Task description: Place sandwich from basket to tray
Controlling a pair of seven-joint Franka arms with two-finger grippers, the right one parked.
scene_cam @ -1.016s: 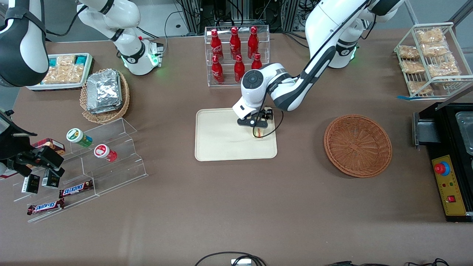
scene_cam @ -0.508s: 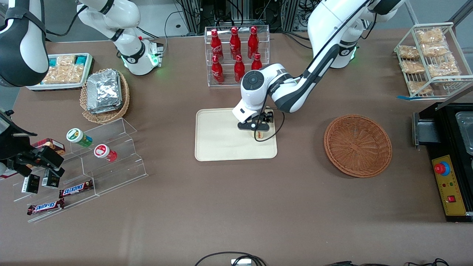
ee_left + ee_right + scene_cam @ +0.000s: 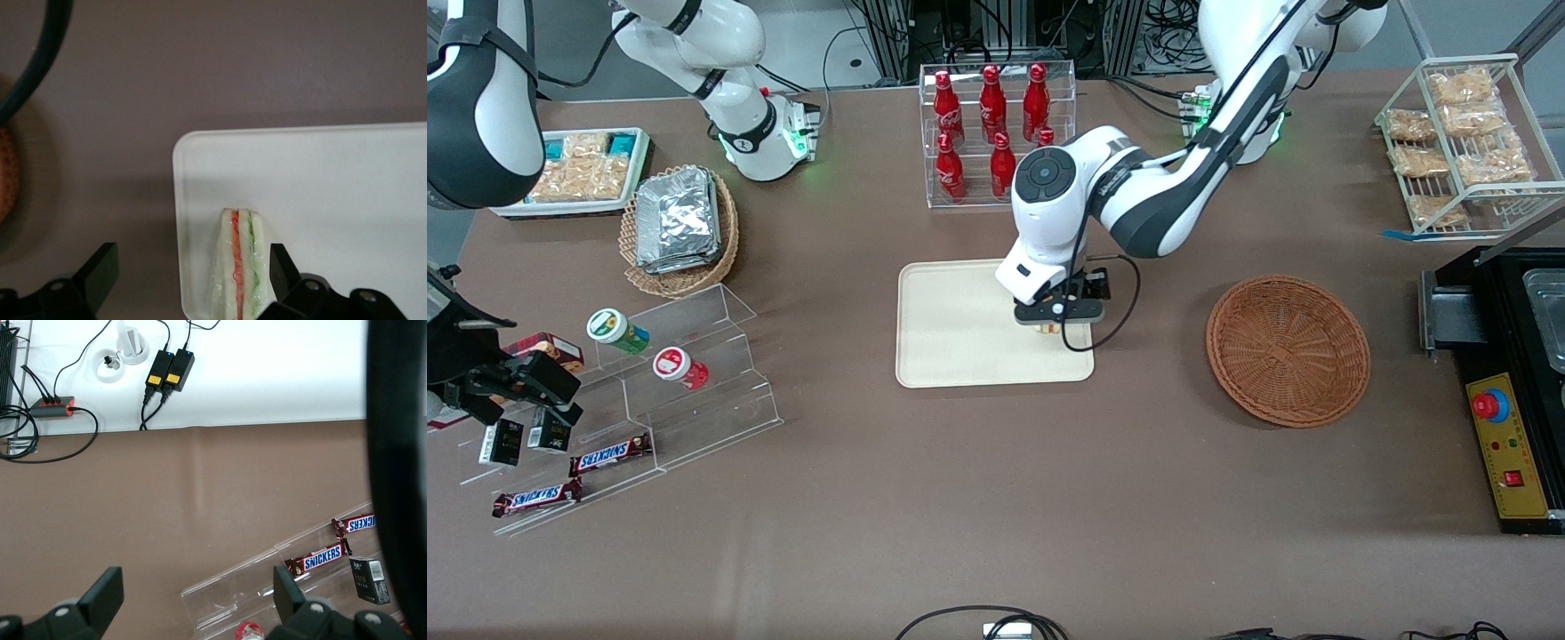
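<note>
The sandwich (image 3: 239, 267), a clear-wrapped pale wedge with red and green filling, stands on its edge on the cream tray (image 3: 333, 187), close to the tray's rim. My gripper (image 3: 190, 273) is open and straddles that rim. One finger (image 3: 280, 263) sits right beside the sandwich and the other (image 3: 100, 267) hangs over the brown table. From the front, the gripper (image 3: 1054, 322) hovers over the tray (image 3: 960, 329) at its end toward the basket, and only a sliver of the sandwich (image 3: 1049, 329) shows under it. The round reddish-brown basket (image 3: 1288, 349) lies empty, toward the working arm's end.
A clear rack of red bottles (image 3: 996, 133) stands farther from the front camera than the tray. A tan basket of foil packets (image 3: 680, 227) and a clear stepped shelf (image 3: 649, 373) lie toward the parked arm's end. A wire snack rack (image 3: 1458, 142) and a black machine (image 3: 1512, 382) stand near the basket.
My wrist has risen and shifted a little toward the basket. The sandwich stays where it was on the tray, now mostly hidden under the hand in the front view.
</note>
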